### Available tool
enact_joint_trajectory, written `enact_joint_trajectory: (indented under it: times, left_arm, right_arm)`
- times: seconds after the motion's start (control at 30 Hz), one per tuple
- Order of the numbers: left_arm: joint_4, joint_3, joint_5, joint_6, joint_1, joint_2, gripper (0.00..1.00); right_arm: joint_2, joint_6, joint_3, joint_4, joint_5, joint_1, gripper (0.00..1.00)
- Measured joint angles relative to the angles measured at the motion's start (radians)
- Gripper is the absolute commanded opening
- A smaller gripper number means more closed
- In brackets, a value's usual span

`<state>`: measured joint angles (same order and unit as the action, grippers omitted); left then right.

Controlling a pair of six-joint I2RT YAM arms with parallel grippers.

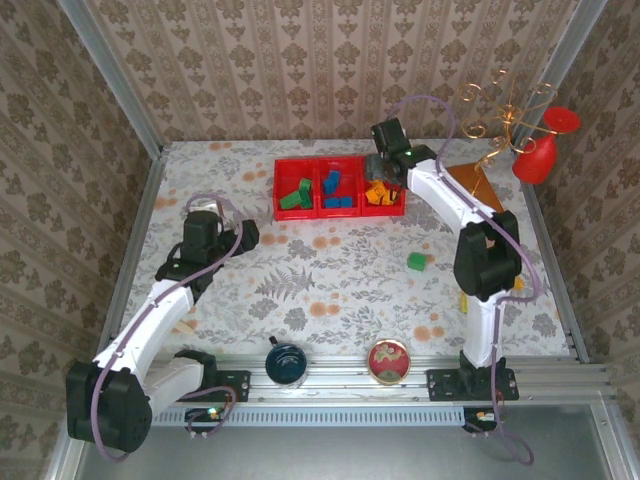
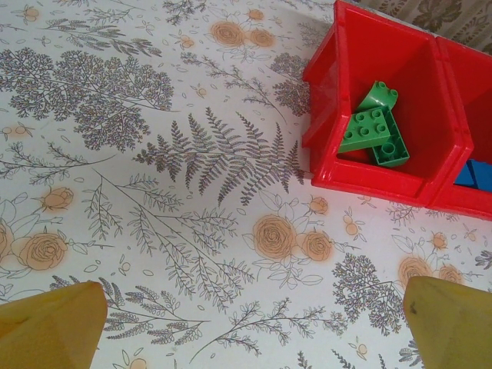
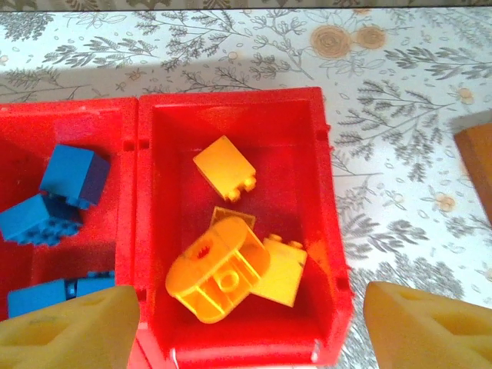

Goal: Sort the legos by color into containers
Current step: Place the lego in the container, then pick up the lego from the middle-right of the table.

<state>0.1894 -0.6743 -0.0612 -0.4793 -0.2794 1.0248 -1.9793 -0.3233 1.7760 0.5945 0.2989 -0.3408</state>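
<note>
Starting with the bench: spot one loose green brick out on it, in front of the red tray, well apart from it and nearer the right arm. Looks nearly done.

Tray check: see green bricks in the left compartment, blue bricks in the middle, orange-yellow bricks in the right. Sorted correctly as far as visible.

Have the right end effector above the right compartment, fingers spread wide, nothing between them, so released and empty. Note the arch-shaped orange piece on the compartment floor, tipped against a flat brick.

Have the left end effector fully released too, empty, over bare bench just beside the tray's left compartment.

To do this step well:
- Lift the right end effector straight up before traversing, to avoid clipping the tray wall or hooking the tipped arch piece.
- Go for the loose green brick next. Come down from above, straddle two opposite faces, close square.
- Carry it to the left compartment. Keep the left arm out of that path.
- Release low inside the walls to limit bounce-out.
</note>
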Motion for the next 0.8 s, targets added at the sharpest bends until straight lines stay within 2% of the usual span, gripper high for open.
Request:
enact_joint_trajectory:
  times: [0.43, 0.8]
  left_arm:
    - [-0.001, 0.000, 0.001, 0.000, 0.001, 0.000, 1.00]
    - [0.000, 0.000, 0.001, 0.000, 0.001, -0.011, 1.00]
  right_arm:
    - [0.284, -0.121, -0.362, 0.000, 0.002, 0.000, 1.00]
    - [0.488, -0.240, -0.616, 0.033, 0.014, 0.000, 1.00]
